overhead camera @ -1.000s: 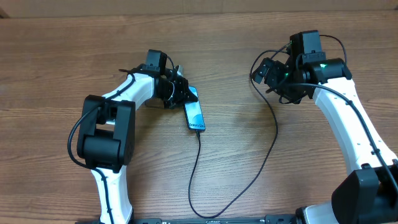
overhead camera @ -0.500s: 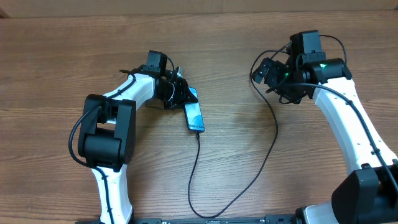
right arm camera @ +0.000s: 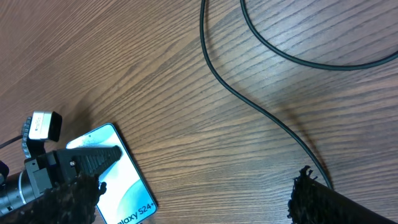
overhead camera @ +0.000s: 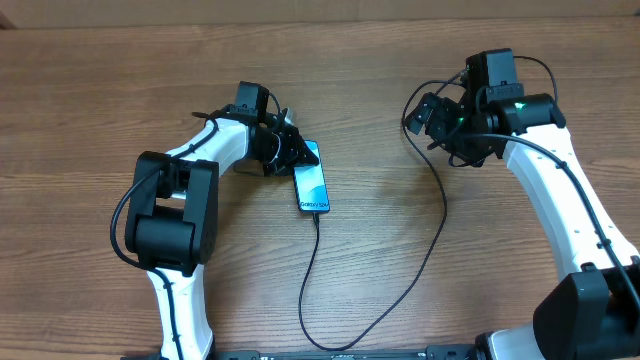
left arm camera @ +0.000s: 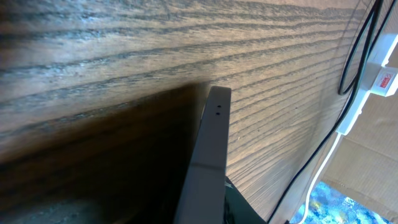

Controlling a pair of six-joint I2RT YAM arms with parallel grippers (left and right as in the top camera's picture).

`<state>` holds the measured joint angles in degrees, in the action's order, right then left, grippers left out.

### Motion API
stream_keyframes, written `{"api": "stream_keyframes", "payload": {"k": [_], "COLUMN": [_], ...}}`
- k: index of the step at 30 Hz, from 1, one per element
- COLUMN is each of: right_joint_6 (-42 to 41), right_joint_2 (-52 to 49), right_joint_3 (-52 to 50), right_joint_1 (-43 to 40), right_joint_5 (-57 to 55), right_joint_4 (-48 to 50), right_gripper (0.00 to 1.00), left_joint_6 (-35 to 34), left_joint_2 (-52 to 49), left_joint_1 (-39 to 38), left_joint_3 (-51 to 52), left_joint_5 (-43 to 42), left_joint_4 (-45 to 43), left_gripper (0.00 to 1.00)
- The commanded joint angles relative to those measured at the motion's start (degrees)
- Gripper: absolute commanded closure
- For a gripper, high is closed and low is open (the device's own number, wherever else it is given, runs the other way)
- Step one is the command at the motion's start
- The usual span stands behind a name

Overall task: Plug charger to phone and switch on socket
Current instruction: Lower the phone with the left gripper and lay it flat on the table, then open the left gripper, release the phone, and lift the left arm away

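Overhead, the phone (overhead camera: pixel 312 185) lies left of centre on the wooden tabletop (overhead camera: pixel 100 90), its lit screen facing up. The left tool (overhead camera: pixel 287 150) is at the phone's far end, against its top corner. I cannot tell whether its jaws pinch the phone or stand slightly apart.

The charger (overhead camera: pixel 441 230) meets the phone's near end and runs toward the front edge of the tabletop. From there it loops round to the right and rises toward the right arm.

In the right wrist view, the right tool (right arm camera: pixel 196 180) hangs over the wood with its jaws spread wide and nothing held between them. A stretch of the black cable passes just beside its right finger. The phone shows at lower left of this view, with a ribbed finger of the left tool lying over its top corner.

The left wrist view shows the phone's dark edge close up against the wood grain. At the far right of that view is the socket (left arm camera: pixel 384 62), white with a red switch mark. Its white cord (left arm camera: pixel 348 118) trails away from it, with a black cable just beside.
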<state>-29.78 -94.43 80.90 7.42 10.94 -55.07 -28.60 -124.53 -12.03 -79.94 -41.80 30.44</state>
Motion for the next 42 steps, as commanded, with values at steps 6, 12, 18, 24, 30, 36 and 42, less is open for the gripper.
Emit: {"api": "stream_keyframes", "payload": {"k": [6,12,18,24,30,36,42], "right_joint_6": [0.3,0.3,0.3,0.3,0.3,0.3,0.3], "right_joint_2": [1.6,1.6,1.6,1.6,1.6,1.6,1.6], "right_joint_3": [0.5,0.5,0.5,0.5,0.5,0.5,0.5], "right_joint_1": [-0.4,-0.4,-0.4,-0.4,-0.4,-0.4,-0.4], "right_joint_5": [-0.8,-0.9,-0.9,-0.9,-0.9,-0.9,-0.9], "right_joint_4": [0.0,-0.4,-0.4,-0.4,-0.4,-0.4,-0.4], "right_gripper": [0.0,0.0,0.0,0.0,0.0,0.0,0.0], "left_joint_6": [-0.1,-0.2,-0.4,-0.9,-1.9,-1.9,-1.9], "left_joint_2": [-0.8,-0.8,-0.8,-0.8,-0.8,-0.8,-0.8], "left_joint_1": [-0.5,-0.5,-0.5,-0.5,-0.5,-0.5,-0.5], "left_joint_3": [0.7,0.7,0.7,0.7,0.7,0.7,0.7], "left_joint_5": [0.5,2.4,6.1,8.9,12.9,16.4,18.1], "left_joint_4": [0.9,2.0,4.9,6.9,9.3,11.9,13.5], "left_gripper": [0.78,0.73,0.66,0.58,0.5,0.48,0.46]}}
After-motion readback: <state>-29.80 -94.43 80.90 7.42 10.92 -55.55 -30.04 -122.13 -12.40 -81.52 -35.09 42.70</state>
